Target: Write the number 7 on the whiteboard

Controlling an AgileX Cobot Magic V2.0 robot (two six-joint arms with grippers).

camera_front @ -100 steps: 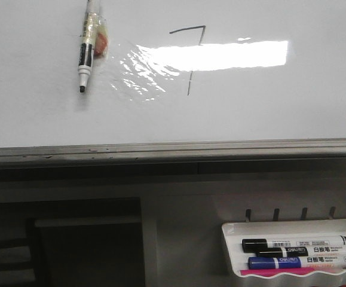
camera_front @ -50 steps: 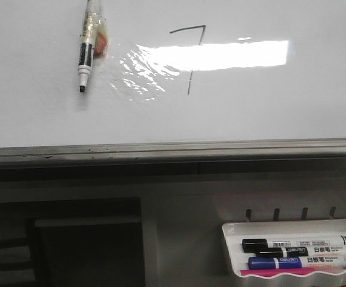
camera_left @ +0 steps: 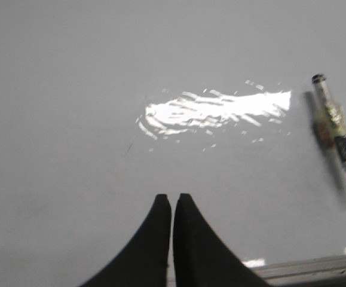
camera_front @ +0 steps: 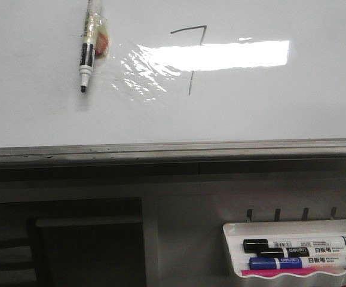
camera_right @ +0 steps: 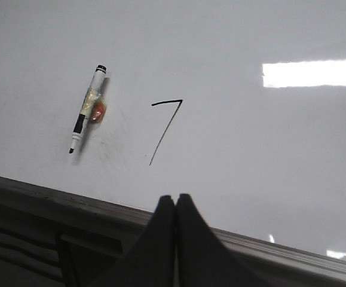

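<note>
7 (camera_front: 192,55) is drawn on the whiteboard (camera_front: 268,113), partly under the glare strip, right of the wrinkled film patch. Marker (camera_front: 86,51) sits stuck to the board left of the digit, uncapped, tip down, nobody holding it. Left gripper (camera_left: 172,203) fingers pressed together, empty; right gripper (camera_right: 176,203) same, backed off below the board's lower edge. Writing step looks finished; next move is probably just retracting both arms

**Board layout, marker stuck beside the 7**

Thin hand-drawn number 7 (camera_front: 190,57) sits on the large glossy whiteboard (camera_front: 268,107), upper middle. Taped capless marker (camera_front: 86,51) hangs on the board left of it, tip down. Small plastic marker tray (camera_front: 232,251) below the board's edge, right side, holds at least four markers (camera_front: 298,254).
</note>
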